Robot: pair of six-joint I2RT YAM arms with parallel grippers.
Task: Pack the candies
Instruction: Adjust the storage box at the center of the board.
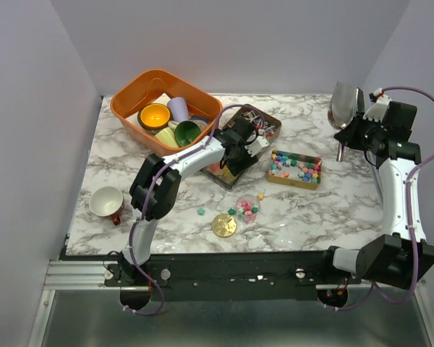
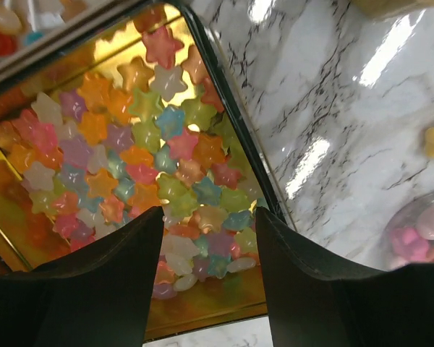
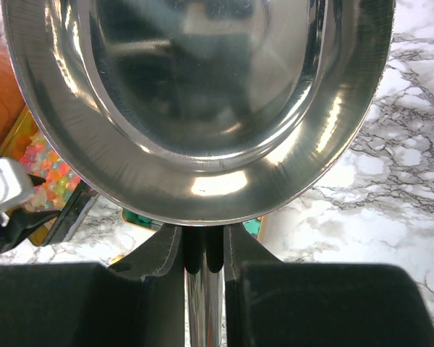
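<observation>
The left jaws hang just over a gold tin [image 2: 235, 130] full of little star candies [image 2: 166, 163]. They stand wide apart with nothing between them, so they hold no candy right now. They point down at the stars, and I think that is so they can close on some. The right jaws are squeezed tight on the thin handle [image 3: 202, 296] of a shiny metal scoop [image 3: 202, 108]. The scoop is lifted up at the far right side of the bench [image 1: 311, 217], bowl end up. I think it is held there to be out of the way. More candies sit in a second tin [image 1: 293, 185] in the middle of the bench, and some in a small clear pot [image 1: 247, 207] nearer the front. One green candy [image 1: 200, 211] lies loose on the bench, near a flat gold disc [image 1: 224, 225]. With candies loose like that, I think the packing is not done.
</observation>
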